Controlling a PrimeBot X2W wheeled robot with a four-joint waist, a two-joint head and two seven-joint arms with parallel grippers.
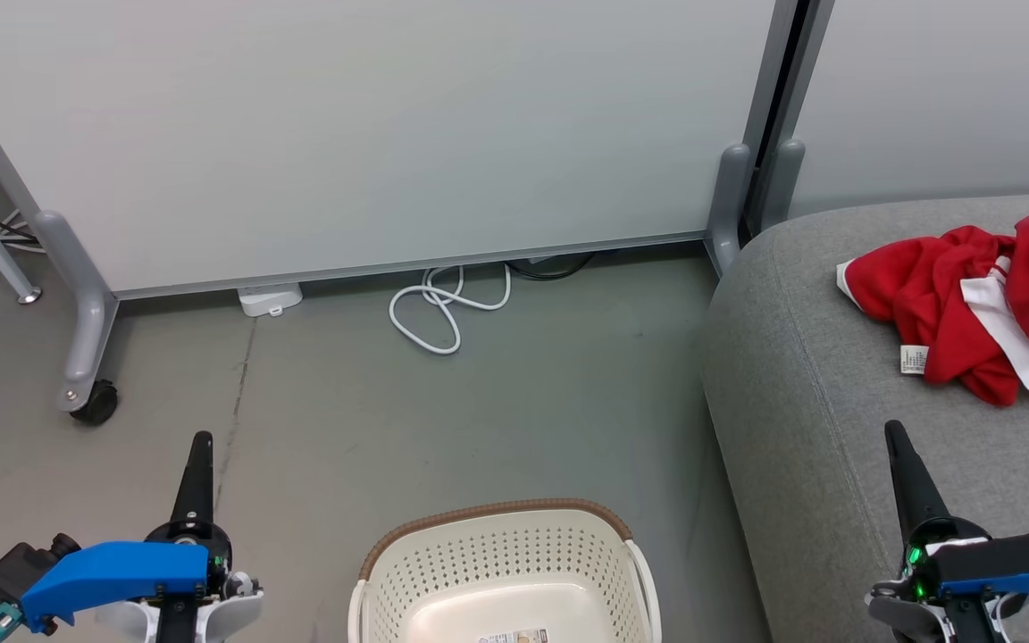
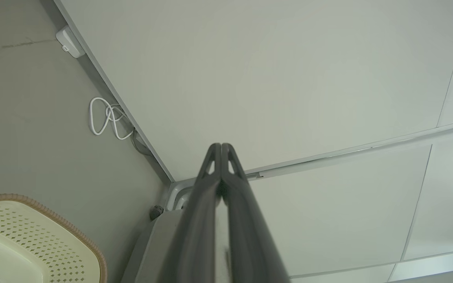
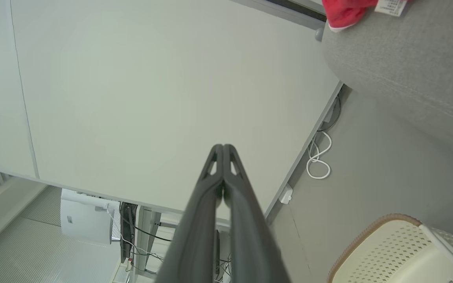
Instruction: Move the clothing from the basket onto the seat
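The red clothing (image 1: 979, 304), with white stripes and panels, lies bunched on the light-grey seat (image 1: 800, 393) at the right; a red corner of it (image 3: 342, 13) shows in the right wrist view. The cream basket (image 1: 506, 572) with its brown rim stands on the floor at the bottom middle, its bare bottom and label sticker showing. It also shows as the basket (image 2: 34, 243) at lower left and the basket (image 3: 399, 251) at lower right. My left gripper (image 1: 202, 439) is shut and holds nothing, left of the basket. My right gripper (image 1: 892, 429) is shut and holds nothing, over the seat's front part.
A pale partition panel (image 1: 372, 134) on grey wheeled feet (image 1: 86, 357) stands behind the floor area. A coiled white cable (image 1: 443, 308) and a small white box (image 1: 269, 297) lie at its base. A second panel (image 1: 943, 98) stands behind the seat.
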